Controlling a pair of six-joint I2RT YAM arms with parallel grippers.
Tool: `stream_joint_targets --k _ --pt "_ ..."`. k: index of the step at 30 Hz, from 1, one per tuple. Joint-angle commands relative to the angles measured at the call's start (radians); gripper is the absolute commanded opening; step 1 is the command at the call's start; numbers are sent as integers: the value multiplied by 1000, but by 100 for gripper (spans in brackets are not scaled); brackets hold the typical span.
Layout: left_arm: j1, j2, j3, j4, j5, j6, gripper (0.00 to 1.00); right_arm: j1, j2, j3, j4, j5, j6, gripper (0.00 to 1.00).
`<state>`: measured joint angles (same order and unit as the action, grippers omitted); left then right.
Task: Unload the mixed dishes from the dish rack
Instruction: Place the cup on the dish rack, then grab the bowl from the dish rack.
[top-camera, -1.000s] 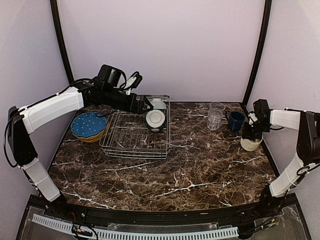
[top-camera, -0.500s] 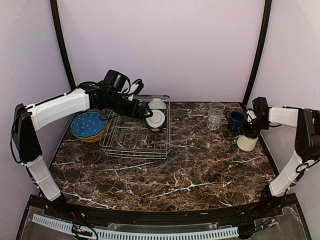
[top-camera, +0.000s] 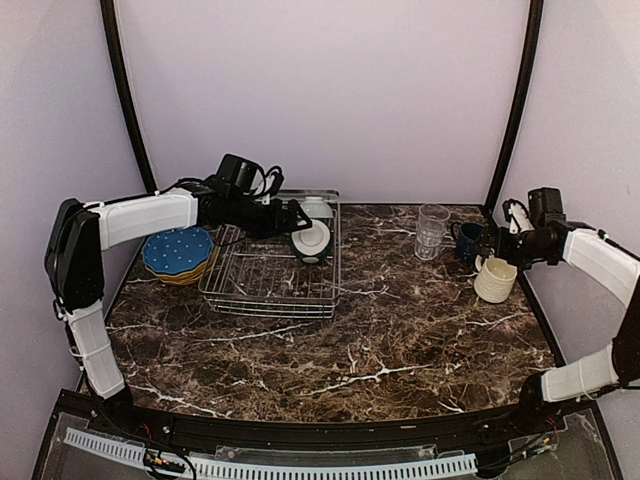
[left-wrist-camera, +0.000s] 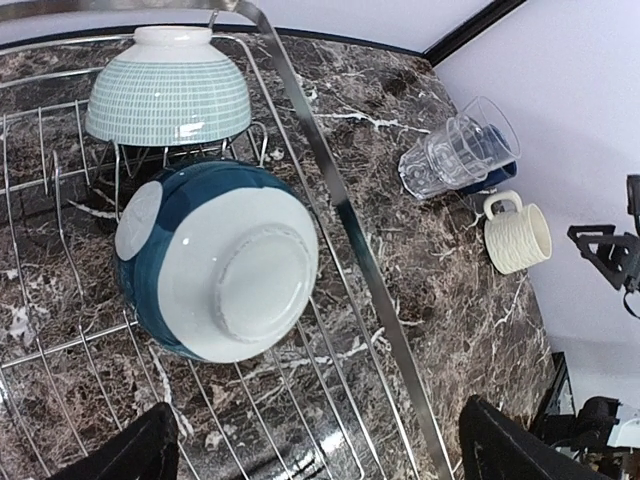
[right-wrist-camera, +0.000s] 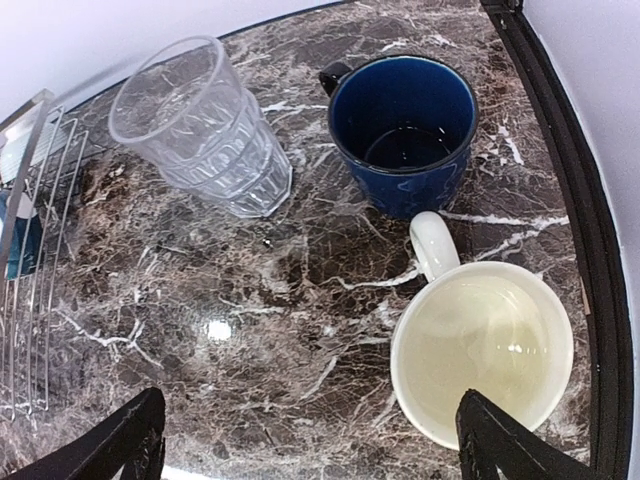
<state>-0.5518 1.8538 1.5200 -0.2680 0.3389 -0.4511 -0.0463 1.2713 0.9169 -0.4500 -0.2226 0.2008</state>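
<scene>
Left gripper (left-wrist-camera: 320, 455) hovering wide open, empty, over the teal bowl (left-wrist-camera: 225, 265) lying tipped in the dish rack (left-wrist-camera: 338, 210). Glazed ceramic, probably slick and breakable, so pinching the rim is looking best. Patterned bowl (left-wrist-camera: 168, 90) sitting just behind: two bowls racked. Right gripper (right-wrist-camera: 315, 445) hanging open, holding nothing, above one cream mug (right-wrist-camera: 485, 350); beyond, one blue mug (right-wrist-camera: 403, 125), one glass (right-wrist-camera: 205, 130).

One fixed overhead view, two wrist views.
The top camera looks down from above the near edge over the whole desk (top-camera: 400, 340). The left wrist camera hangs close over the dish rack (left-wrist-camera: 300, 400), the right over the cream mug (right-wrist-camera: 485, 345), seen in all three.
</scene>
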Motion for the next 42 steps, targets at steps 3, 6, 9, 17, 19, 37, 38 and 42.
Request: stream_joint_targets --k 3,6,9,17,19,37,38,42 --pt "30 61 -79 235 35 -149 97 6 -105 -72 51 -76 26 99" --pt "32 86 -88 262 18 -152 97 6 -117 -81 49 -86 29 99" --pt "33 110 -99 291 -4 -147 98 6 -119 -86 49 -95 31 99" --pt "33 156 -136 366 -32 -131 99 6 -134 -99 61 -103 37 99" --pt "33 166 -140 389 -29 -128 99 5 -137 -101 61 -101 37 99" --pt "42 255 -143 533 13 -243 99 6 -162 -112 66 -109 46 99" --pt "43 257 -146 541 15 -248 99 6 -163 -112 66 -110 47 99" --pt "49 271 -157 592 25 -292 99 6 -167 -108 61 -112 49 99"
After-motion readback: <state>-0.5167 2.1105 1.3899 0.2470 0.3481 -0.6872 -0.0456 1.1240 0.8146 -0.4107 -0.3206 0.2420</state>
